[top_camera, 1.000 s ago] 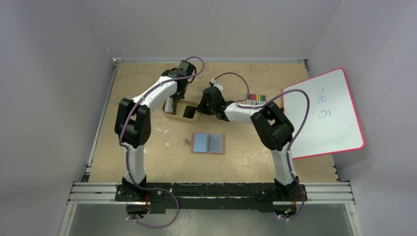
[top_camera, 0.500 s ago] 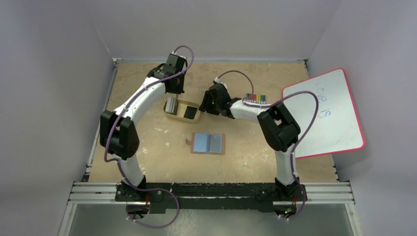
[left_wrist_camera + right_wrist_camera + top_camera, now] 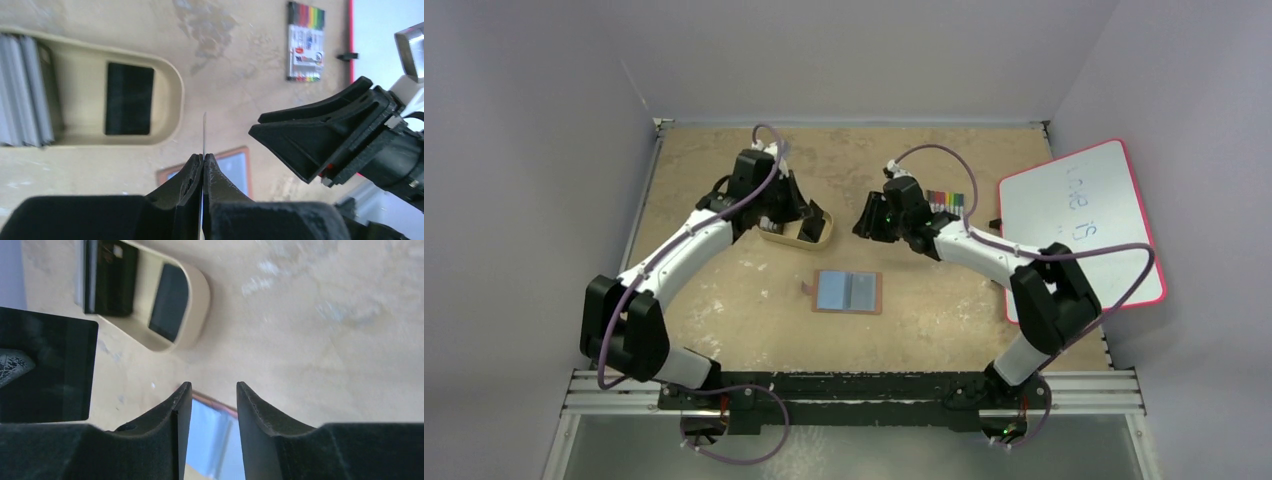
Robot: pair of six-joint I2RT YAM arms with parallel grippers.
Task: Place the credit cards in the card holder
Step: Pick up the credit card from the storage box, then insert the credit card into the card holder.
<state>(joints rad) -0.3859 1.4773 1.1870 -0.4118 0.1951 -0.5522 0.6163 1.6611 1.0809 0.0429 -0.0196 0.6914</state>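
Note:
My left gripper (image 3: 808, 213) (image 3: 203, 156) is shut on a thin dark credit card, which shows edge-on in the left wrist view (image 3: 204, 131) and face-on in the right wrist view (image 3: 47, 365). It holds the card above the tan tray (image 3: 776, 235), behind the open brown card holder (image 3: 849, 292) (image 3: 236, 169). The tray holds one black card (image 3: 129, 98) and a stack of grey-white cards (image 3: 25, 92). My right gripper (image 3: 865, 220) (image 3: 212, 390) is open and empty, just right of the tray, with the card holder's blue-grey inside (image 3: 210, 435) below it.
A pack of coloured markers (image 3: 944, 201) (image 3: 306, 42) lies behind the right gripper. A red-framed whiteboard (image 3: 1079, 235) leans at the table's right side. The two grippers are close together, facing each other behind the card holder.
My left arm has swung left and lifted a card out of the tray, its gripper now pointing right. My right gripper has drawn back to the right, away from the tray.

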